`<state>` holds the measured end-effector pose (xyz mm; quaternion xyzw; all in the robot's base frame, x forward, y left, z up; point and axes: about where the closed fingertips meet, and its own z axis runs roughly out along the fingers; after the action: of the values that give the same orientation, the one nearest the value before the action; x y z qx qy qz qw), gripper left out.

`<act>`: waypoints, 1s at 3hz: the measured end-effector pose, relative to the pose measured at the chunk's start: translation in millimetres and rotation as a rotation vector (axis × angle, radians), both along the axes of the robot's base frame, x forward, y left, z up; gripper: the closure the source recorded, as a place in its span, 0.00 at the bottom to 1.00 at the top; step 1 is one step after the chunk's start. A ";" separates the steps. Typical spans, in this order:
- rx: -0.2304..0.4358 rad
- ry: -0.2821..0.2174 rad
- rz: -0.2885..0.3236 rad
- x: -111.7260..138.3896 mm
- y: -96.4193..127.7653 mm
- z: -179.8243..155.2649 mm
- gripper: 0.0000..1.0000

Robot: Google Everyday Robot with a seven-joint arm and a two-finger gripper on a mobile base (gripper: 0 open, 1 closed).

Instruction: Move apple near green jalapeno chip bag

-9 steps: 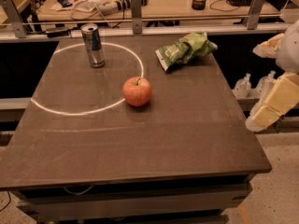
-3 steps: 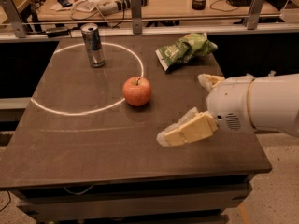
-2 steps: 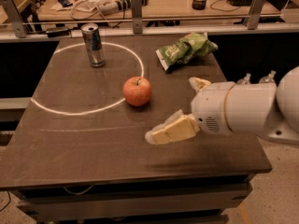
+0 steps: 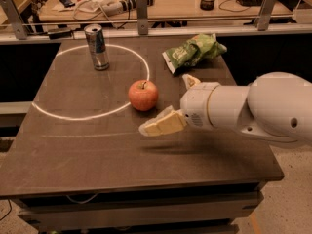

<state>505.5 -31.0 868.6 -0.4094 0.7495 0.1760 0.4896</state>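
The red-orange apple (image 4: 143, 95) stands near the middle of the dark table (image 4: 87, 150), on the edge of a white chalk circle. The wrinkly green jalapeno chip bag (image 4: 195, 50) lies at the table's far right, well apart from the apple. My gripper (image 4: 166, 103) reaches in from the right on a thick white arm, just right of the apple and slightly above the table. It is open and empty: one cream finger (image 4: 161, 123) points left in front of the apple, the other (image 4: 190, 81) shows behind the wrist.
A silver can (image 4: 97, 47) stands upright at the far left inside the white circle (image 4: 63, 113). A metal rail with posts (image 4: 141, 13) runs behind the table, with a cluttered desk beyond. The table's right edge is under my arm.
My arm has swung in from the right over the table and moved left toward the apple. The apple, the bag and the can have not moved.
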 end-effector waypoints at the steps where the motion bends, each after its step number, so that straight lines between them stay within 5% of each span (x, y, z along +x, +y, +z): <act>1: 0.029 -0.006 0.002 20.9 13.7 -7.7 0.00; 3: 0.124 0.069 -0.005 46.3 35.5 -20.5 0.00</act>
<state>551.8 4.4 848.2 -0.3701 0.7546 0.2346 0.4884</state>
